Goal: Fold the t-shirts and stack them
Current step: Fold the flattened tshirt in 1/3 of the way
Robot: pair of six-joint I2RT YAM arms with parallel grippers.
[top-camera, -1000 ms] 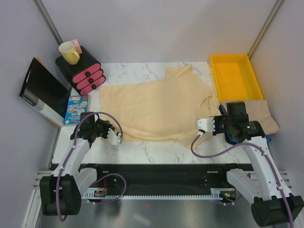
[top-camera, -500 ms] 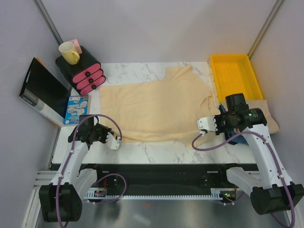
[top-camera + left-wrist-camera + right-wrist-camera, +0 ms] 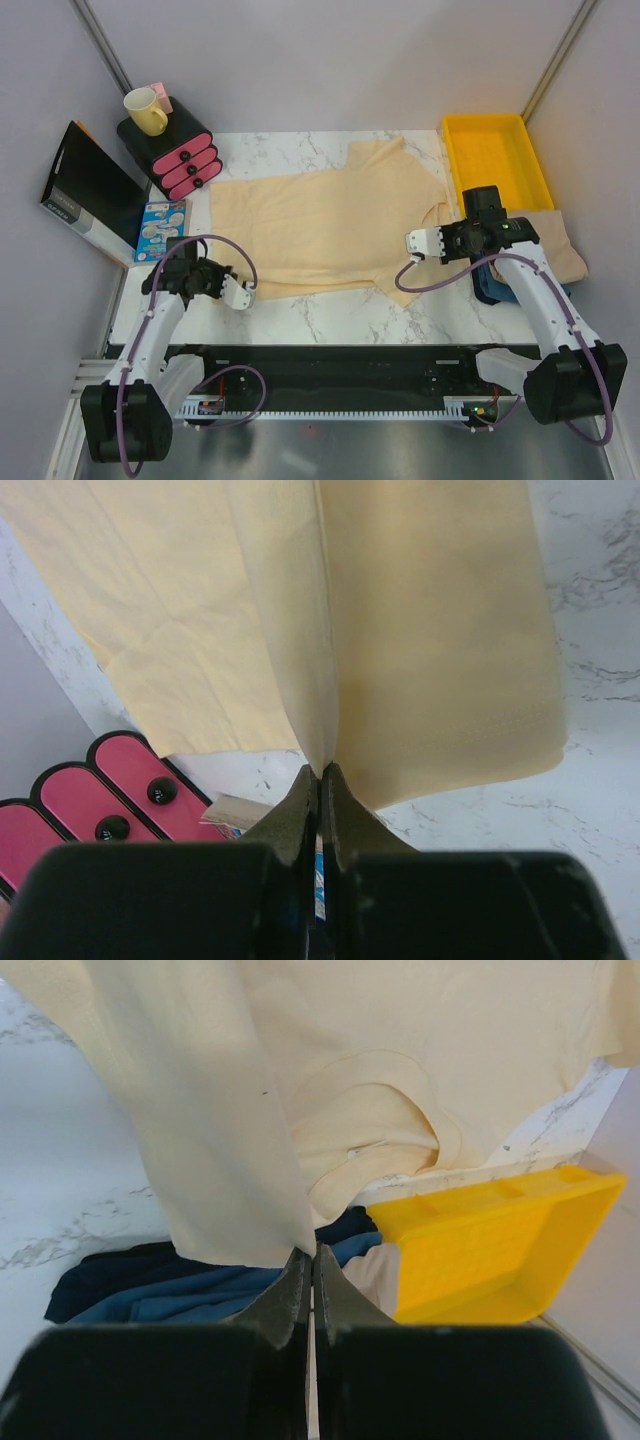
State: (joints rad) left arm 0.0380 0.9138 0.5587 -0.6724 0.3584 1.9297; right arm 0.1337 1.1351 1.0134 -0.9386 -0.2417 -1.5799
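Observation:
A large pale cream t-shirt (image 3: 320, 215) lies spread over the middle of the marble table (image 3: 330, 315). My left gripper (image 3: 246, 291) is at its near left corner, jaws shut on a pinched fold of the fabric (image 3: 430, 630). At the shirt's near right edge, my right gripper (image 3: 409, 241) is shut on the cloth (image 3: 400, 1040), which hangs down from the jaws. A second beige t-shirt (image 3: 562, 243) lies at the right, partly under my right arm. In the wrist views the left gripper (image 3: 320, 771) and right gripper (image 3: 312, 1251) both show closed jaws with fabric between them.
A yellow tray (image 3: 497, 160) stands at the back right, also seen in the right wrist view (image 3: 480, 1250). Dark blue clothing (image 3: 180, 1285) lies below the right gripper. Pink drawers (image 3: 185, 160) with a yellow mug (image 3: 146, 110), a black box (image 3: 85, 190) and a blue card (image 3: 160, 230) crowd the left.
My right gripper has moved slightly toward the far side, pulling the shirt's near right edge with it. The left gripper has shifted only slightly at the near left corner.

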